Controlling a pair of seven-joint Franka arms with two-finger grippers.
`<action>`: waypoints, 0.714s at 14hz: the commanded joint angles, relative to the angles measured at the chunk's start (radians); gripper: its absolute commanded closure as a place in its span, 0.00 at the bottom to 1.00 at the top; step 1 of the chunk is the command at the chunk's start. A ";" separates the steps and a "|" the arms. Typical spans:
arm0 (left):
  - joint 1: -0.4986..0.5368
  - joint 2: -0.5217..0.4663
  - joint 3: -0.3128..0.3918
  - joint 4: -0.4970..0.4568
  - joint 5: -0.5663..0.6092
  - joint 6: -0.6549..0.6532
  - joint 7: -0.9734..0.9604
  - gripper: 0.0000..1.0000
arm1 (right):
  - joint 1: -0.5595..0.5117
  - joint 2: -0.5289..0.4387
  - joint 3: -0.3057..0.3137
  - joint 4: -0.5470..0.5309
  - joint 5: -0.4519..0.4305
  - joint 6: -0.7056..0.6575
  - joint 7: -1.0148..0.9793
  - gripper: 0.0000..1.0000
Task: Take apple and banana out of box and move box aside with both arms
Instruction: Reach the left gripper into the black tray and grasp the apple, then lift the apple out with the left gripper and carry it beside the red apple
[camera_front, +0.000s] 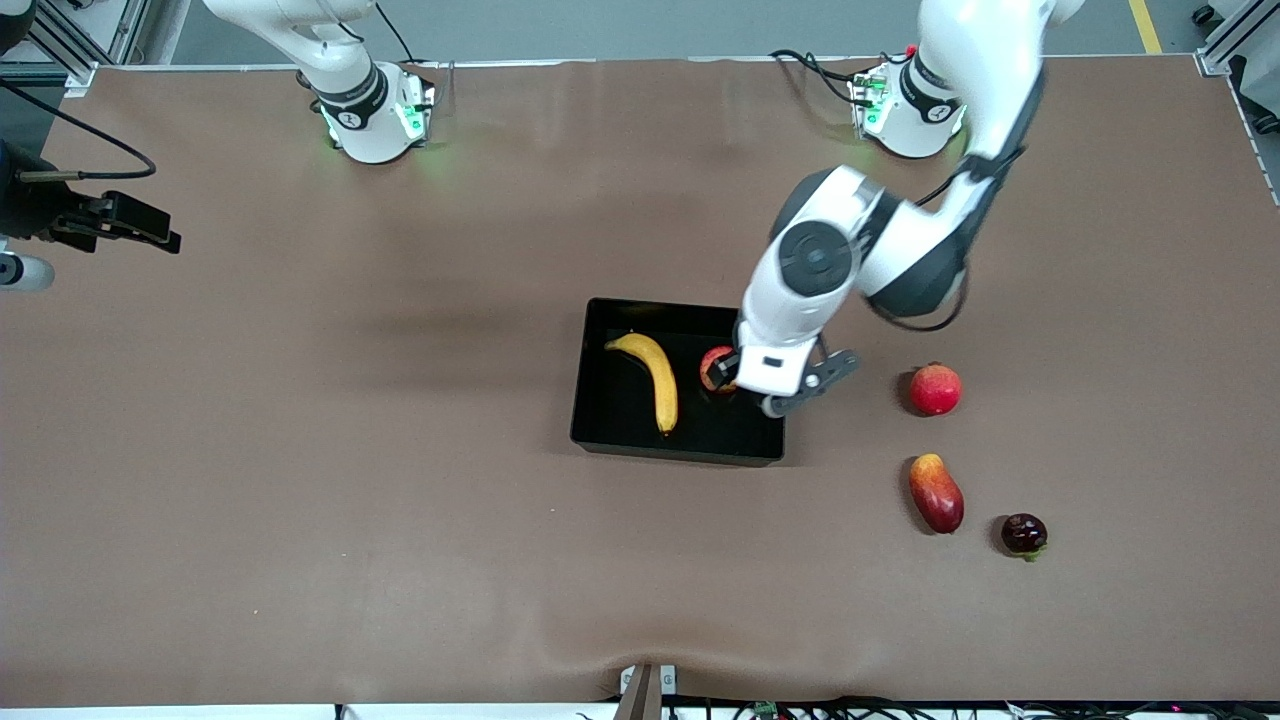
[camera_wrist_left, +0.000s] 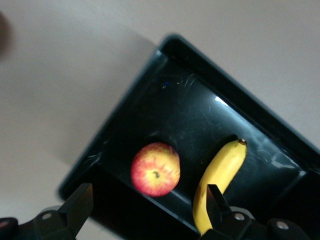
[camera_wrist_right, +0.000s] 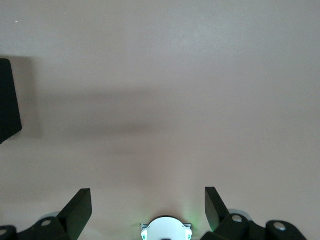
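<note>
The black box (camera_front: 600, 445) lies mid-table. In it lie the yellow banana (camera_front: 650, 378) and the red apple with yellow streaks (camera_front: 714, 366), apart from each other. My left gripper (camera_front: 740, 385) hangs well above the box's end toward the left arm, high over the apple. In the left wrist view its fingers (camera_wrist_left: 80, 202) stand wide open and empty, with the apple (camera_wrist_left: 155, 169), the banana (camera_wrist_left: 220, 172) and the box floor (camera_wrist_left: 200, 110) below. My right gripper (camera_wrist_right: 148, 195) is open and empty, held high at the right arm's end (camera_front: 150, 232).
On the table toward the left arm's end lie a plain red round fruit (camera_front: 935, 389), an oblong red-yellow fruit (camera_front: 936, 492) and a small dark red fruit (camera_front: 1024, 533). The right wrist view shows the right arm's base (camera_wrist_right: 165, 229) and a corner of the box (camera_wrist_right: 7, 100).
</note>
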 joint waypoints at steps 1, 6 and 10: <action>-0.026 0.078 0.006 0.003 0.032 0.067 -0.032 0.00 | 0.000 0.010 0.000 0.017 0.024 -0.003 -0.004 0.00; -0.045 0.145 0.006 -0.024 0.046 0.117 -0.033 0.00 | 0.000 0.032 0.000 0.019 0.023 0.174 -0.010 0.00; -0.045 0.164 0.004 -0.026 0.045 0.126 -0.036 0.45 | 0.006 0.085 0.003 0.012 0.020 0.224 -0.026 0.00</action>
